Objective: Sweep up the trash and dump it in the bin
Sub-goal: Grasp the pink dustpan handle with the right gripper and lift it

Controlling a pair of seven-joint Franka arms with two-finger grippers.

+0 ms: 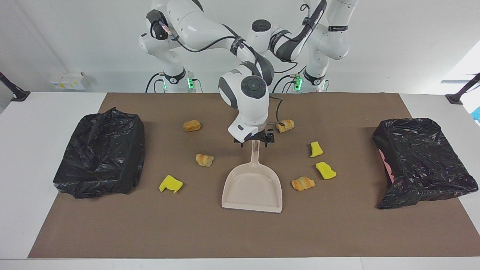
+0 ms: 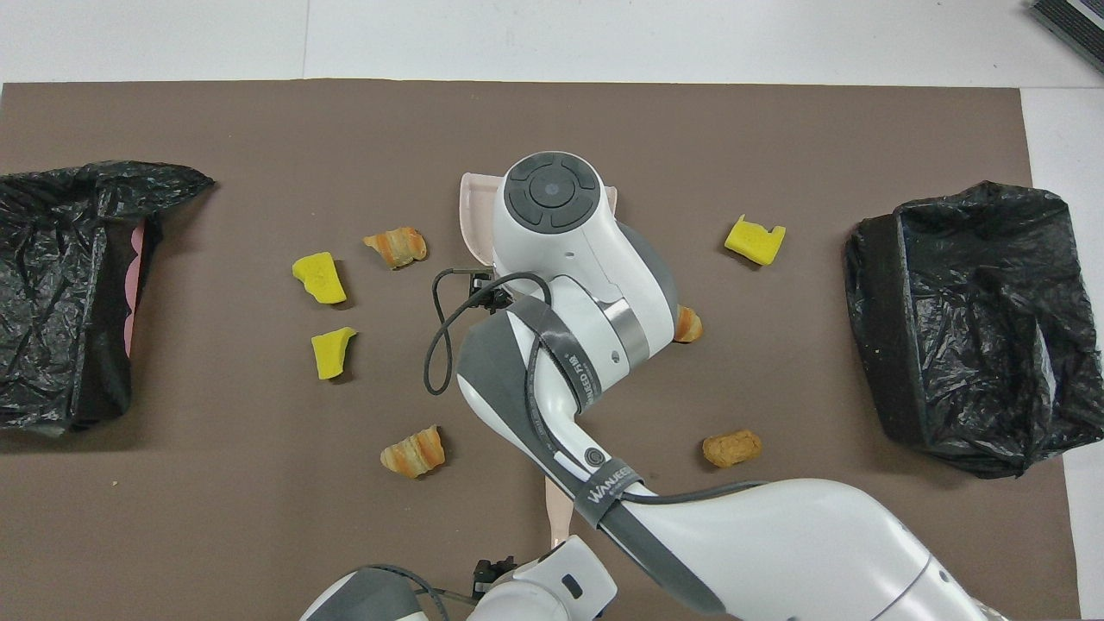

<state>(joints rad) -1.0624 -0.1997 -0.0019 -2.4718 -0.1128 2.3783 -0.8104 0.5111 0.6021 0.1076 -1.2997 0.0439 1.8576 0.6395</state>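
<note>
- Right end effector (image 1: 254, 142), fingers spread and empty, sits over the dustpan (image 1: 252, 186) handle: lower squarely, close mid-handle.
- Left end effector (image 2: 493, 571), open and empty, waits over the brush (image 2: 560, 516).

Bright, even light falls from above. Shadows are short and soft beside each piece on the brown mat (image 1: 240, 232). The black bags (image 1: 99, 152) show small glints. Both views are sharp, with a washed-out patch at the facing view's right edge.

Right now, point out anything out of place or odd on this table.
Seven pieces of trash lie scattered on the brown mat around the dustpan, none in either bag-lined bin. The bin toward the left arm's end sits askew.
</note>
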